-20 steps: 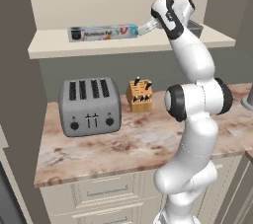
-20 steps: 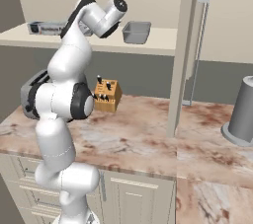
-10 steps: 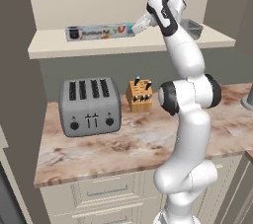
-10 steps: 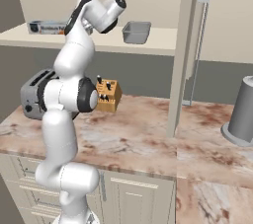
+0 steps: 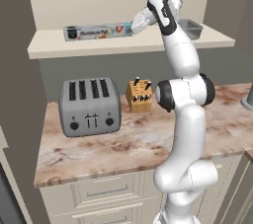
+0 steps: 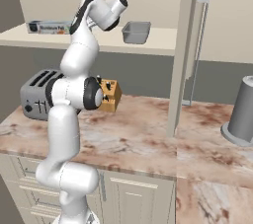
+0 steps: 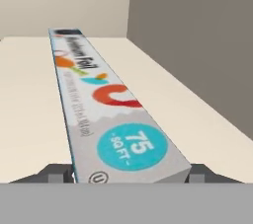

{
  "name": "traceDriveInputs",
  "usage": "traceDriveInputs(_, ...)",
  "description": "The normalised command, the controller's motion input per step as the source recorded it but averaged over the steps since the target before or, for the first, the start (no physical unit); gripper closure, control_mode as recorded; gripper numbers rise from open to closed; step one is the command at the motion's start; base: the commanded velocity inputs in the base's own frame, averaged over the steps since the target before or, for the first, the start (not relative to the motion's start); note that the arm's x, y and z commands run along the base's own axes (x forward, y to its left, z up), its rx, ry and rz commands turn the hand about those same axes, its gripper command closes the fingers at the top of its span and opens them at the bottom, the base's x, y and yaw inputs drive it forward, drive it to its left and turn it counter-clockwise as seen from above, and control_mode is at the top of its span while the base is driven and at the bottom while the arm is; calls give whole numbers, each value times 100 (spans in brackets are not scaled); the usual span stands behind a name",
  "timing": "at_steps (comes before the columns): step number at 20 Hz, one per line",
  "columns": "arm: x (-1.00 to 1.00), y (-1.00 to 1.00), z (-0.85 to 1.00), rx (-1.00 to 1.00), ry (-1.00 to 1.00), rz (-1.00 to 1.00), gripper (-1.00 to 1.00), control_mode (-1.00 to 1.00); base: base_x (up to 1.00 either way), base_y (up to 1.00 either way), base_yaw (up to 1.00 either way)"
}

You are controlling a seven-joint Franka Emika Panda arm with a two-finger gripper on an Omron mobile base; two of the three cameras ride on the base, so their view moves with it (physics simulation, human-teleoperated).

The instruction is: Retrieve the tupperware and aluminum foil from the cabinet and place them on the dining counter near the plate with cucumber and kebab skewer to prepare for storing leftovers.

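While straddled: foil (image 7: 106, 104) end sits between the gripper (image 7: 131, 173) fingertips
Foil: lying flat on the cabinet shelf (image 5: 123, 45)
Grip: jaws apart, contact cannot be told
Tub (image 6: 136, 32): same shelf, apart from foil

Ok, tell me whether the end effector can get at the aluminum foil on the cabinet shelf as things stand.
Probably yes. The end effector is already at the near end of the aluminum foil, one fingertip on either side of the carton, and nothing on the cabinet shelf stands between them.
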Motion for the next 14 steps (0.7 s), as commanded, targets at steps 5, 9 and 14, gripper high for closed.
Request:
traceDriveInputs(5, 0, 9, -20, 0, -3, 5, 100, -100, 0, 0, 0)
traceDriveInputs(9, -7, 0, -14, 1, -7, 0, 100, -100, 0, 0, 0)
traceDriveInputs(14, -71, 22, -10, 2, -24, 0, 100, -100, 0, 0, 0)
